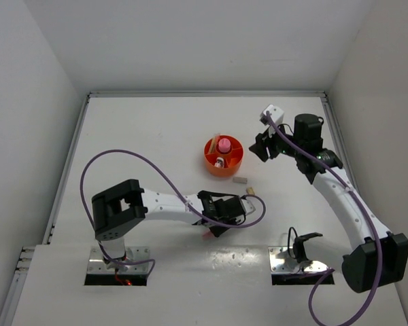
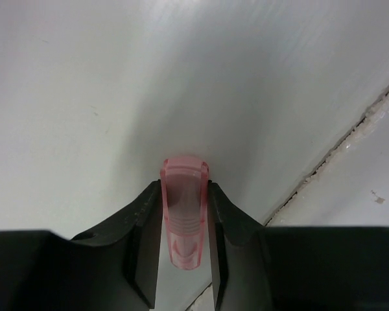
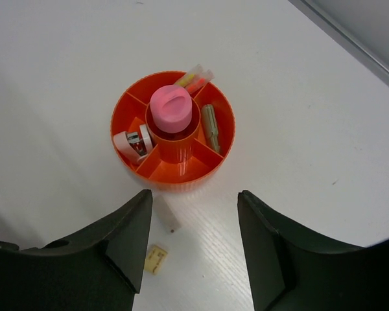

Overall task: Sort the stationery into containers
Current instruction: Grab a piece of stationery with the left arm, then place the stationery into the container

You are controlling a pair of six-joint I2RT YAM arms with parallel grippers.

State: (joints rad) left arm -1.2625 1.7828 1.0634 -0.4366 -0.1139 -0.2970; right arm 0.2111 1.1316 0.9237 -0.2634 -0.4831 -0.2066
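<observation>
The round orange container (image 3: 181,178) holds a pink-capped tube (image 3: 171,109) in its central well. Its compartments hold a green stick (image 3: 211,126), pink and yellow sticks (image 3: 194,76) and a white tape-like piece (image 3: 133,142). My right gripper (image 3: 194,201) hangs open just to the right of it, holding nothing. A pale eraser block (image 3: 165,210) and a small beige block (image 3: 156,258) lie on the table below it. My left gripper (image 2: 185,188) sits low on the table, its fingers pressed on both sides of a translucent pink stationery piece (image 2: 183,214). In the top view that piece (image 1: 207,236) lies well short of the container (image 1: 221,170).
A seam in the tabletop (image 2: 337,152) runs diagonally just right of the left gripper. White walls and a raised rail (image 1: 75,149) enclose the table. Purple cables (image 1: 122,153) loop over both arms.
</observation>
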